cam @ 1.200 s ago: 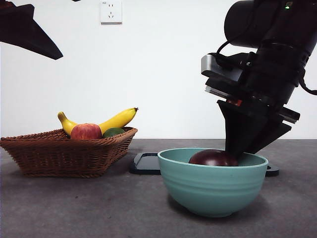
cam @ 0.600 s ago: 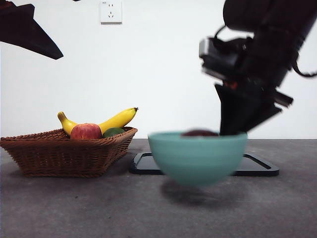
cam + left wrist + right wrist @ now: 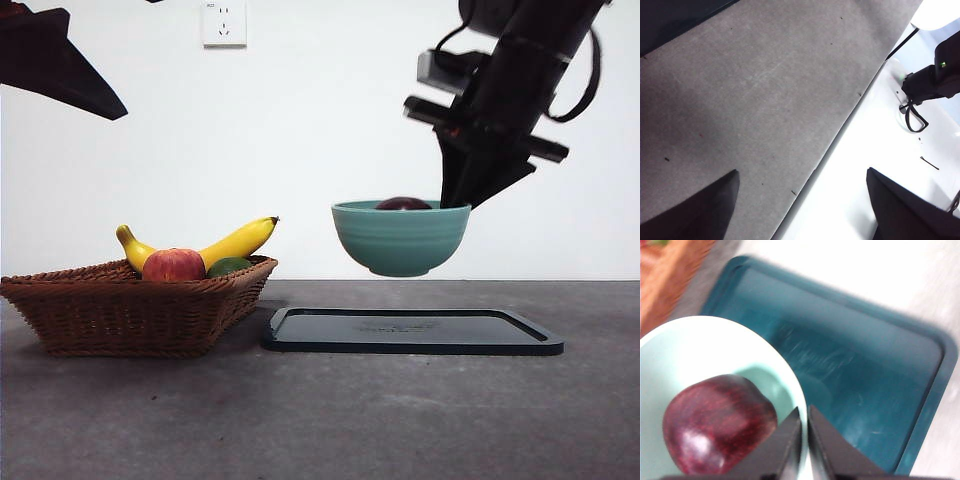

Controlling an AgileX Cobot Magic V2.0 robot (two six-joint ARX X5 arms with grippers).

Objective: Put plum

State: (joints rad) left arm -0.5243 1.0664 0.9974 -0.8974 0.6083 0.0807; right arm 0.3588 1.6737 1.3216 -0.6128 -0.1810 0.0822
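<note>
Above the flat dark rectangular tray (image 3: 412,332) on the grey desk (image 3: 320,420), the right hand (image 3: 455,200) pinches the teal ceramic bowl's (image 3: 400,238) rim, likely carrying the glossy dark maroon plum (image 3: 717,425) inside; the left hand (image 3: 800,200) waits wide open.

From the front, the teal bowl's (image 3: 400,238) wall hid all but the top of the plum (image 3: 403,204). My wrist picture was blurred, cutting the bowl off at its edge.
</note>
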